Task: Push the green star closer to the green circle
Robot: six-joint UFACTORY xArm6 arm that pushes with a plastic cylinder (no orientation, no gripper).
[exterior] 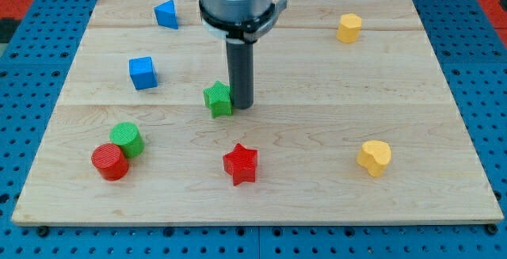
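Note:
The green star [218, 99] lies a little left of the board's middle. The green circle [127, 139] stands at the lower left, well apart from the star, down and to the view's left of it. My tip [241, 104] rests on the board right against the star's right side. The dark rod rises from there to the arm's grey body at the view's top.
A red circle [109, 161] touches the green circle's lower left. A red star [240, 164] lies below the tip. A blue cube [142, 73] and a blue triangle-like block [166, 13] sit upper left. A yellow hexagon [349, 28] and a yellow heart [374, 158] sit on the right. The wooden board [317, 85] ends in blue pegboard.

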